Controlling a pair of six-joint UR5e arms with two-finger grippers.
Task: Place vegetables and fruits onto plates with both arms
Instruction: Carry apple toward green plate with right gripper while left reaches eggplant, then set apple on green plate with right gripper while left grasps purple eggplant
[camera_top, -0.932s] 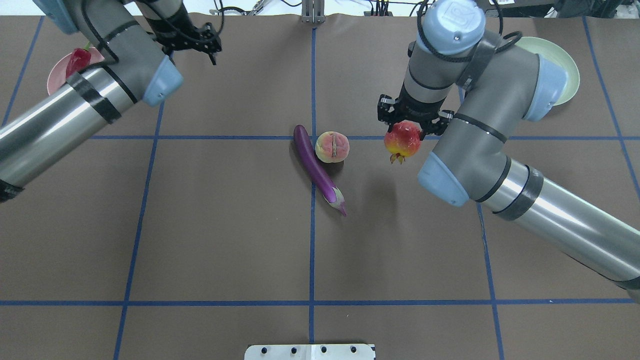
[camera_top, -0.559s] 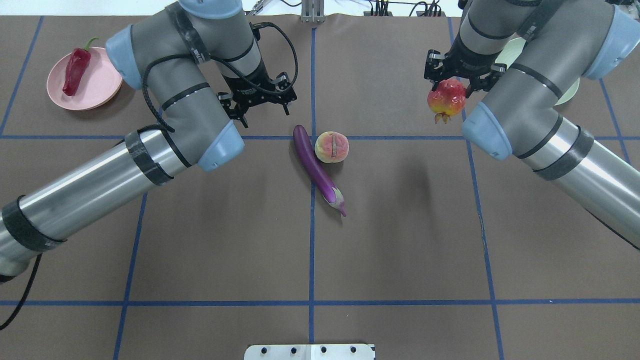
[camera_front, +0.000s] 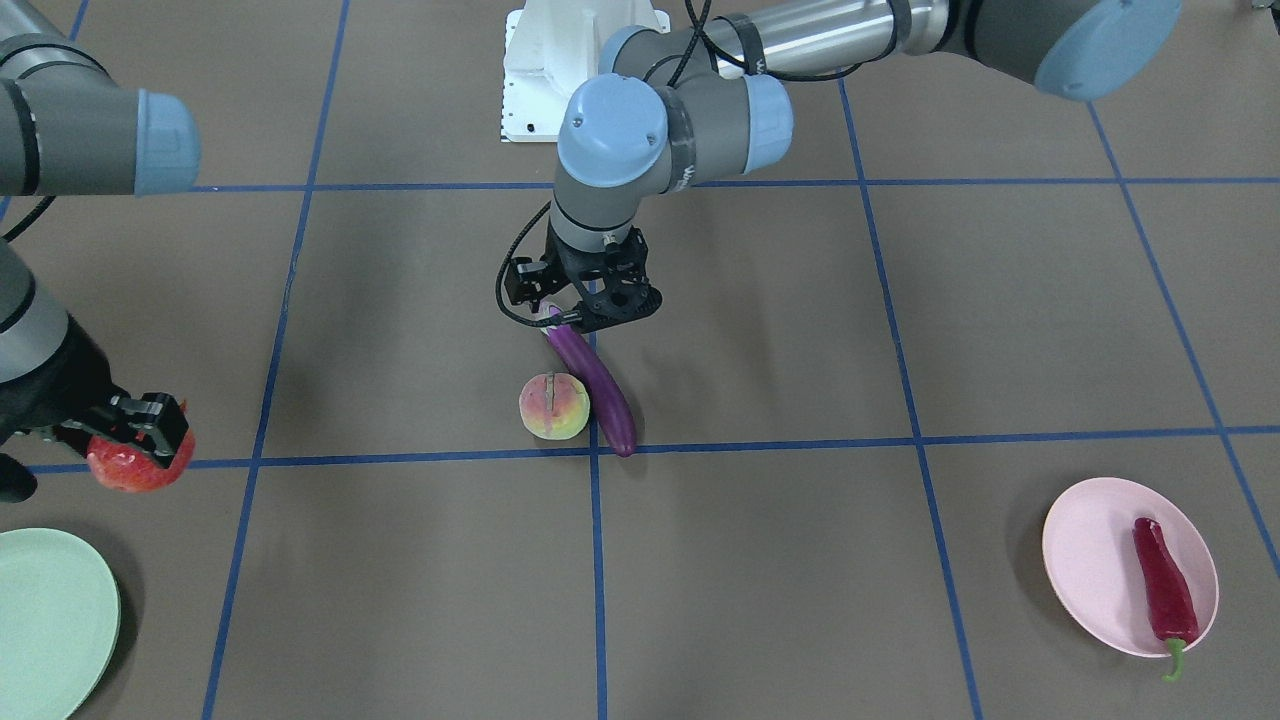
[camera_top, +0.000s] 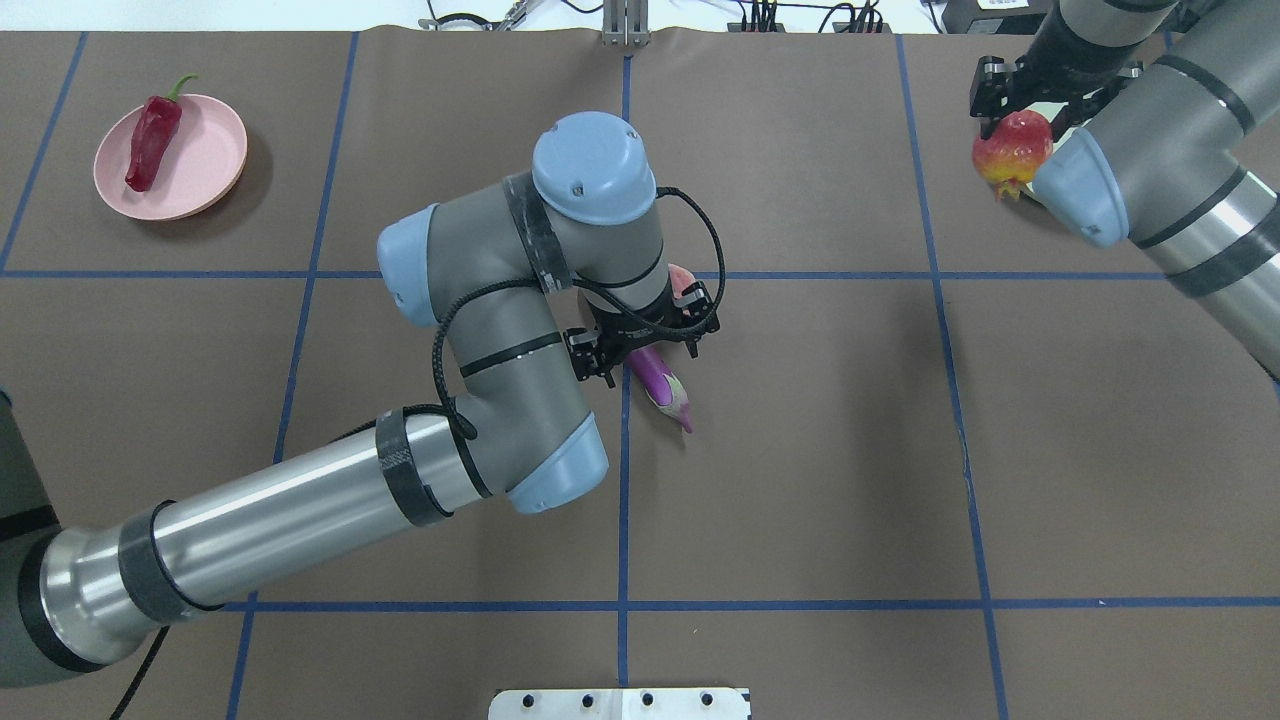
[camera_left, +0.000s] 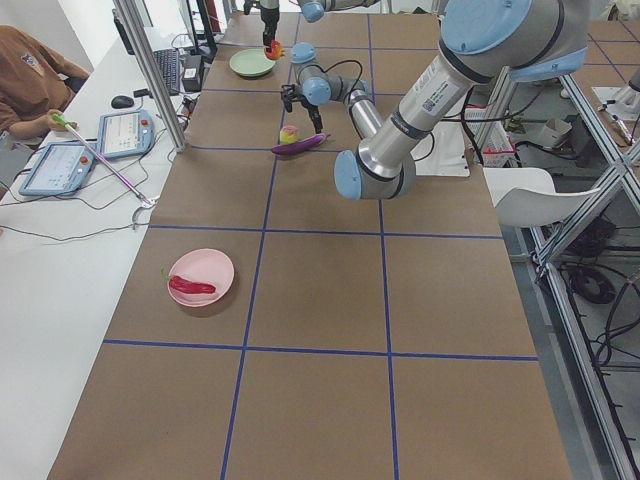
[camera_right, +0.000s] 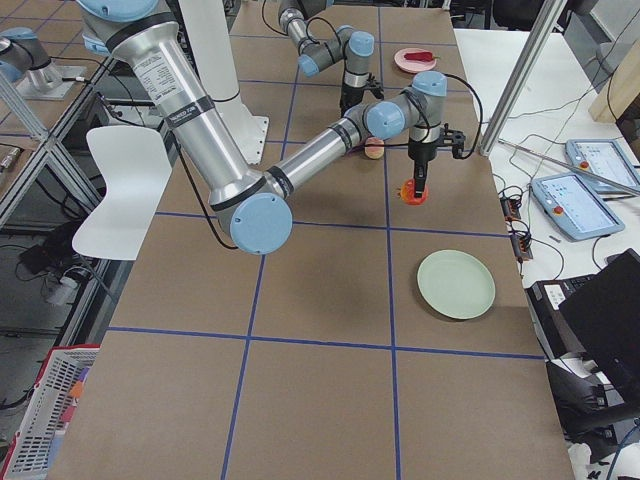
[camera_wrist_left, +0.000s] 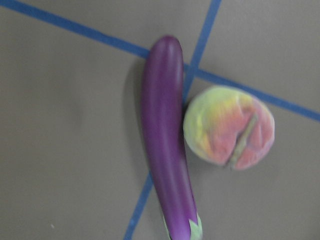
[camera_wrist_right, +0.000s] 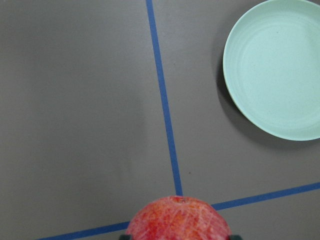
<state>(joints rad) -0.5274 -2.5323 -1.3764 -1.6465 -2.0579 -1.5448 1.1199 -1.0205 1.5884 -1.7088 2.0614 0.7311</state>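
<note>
The long, glossy purple eggplant (camera_front: 598, 388) is laid on the brown paper-covered desk (camera_top: 800, 480), touching the creased yellow-green and pink peach (camera_front: 553, 406). The spread jaws of the left arm (camera_top: 500, 330) are held over its pale-capped end. The bumpy, round red-orange fruit (camera_top: 1012, 150) is pinched in the jaws of the right arm (camera_top: 1160, 150), near the matte mint-green round plate (camera_wrist_right: 280, 70). The dark-red chili pepper (camera_top: 152, 140) is laid on the matte pale-pink plate (camera_top: 205, 150).

The purple eggplant (camera_front: 597, 388) lies touching the peach (camera_front: 553, 406). Just behind the peach, the left gripper (camera_front: 585, 312) hangs over the eggplant's far end. Far to the picture-left of the peach, the right gripper (camera_front: 138, 448) grips the red fruit (camera_front: 125, 472). The green plate (camera_front: 50, 620) is farther that way, nearer the camera. Far picture-right of the peach, the pink plate (camera_front: 1085, 560) holds the chili (camera_front: 1163, 585).
</note>
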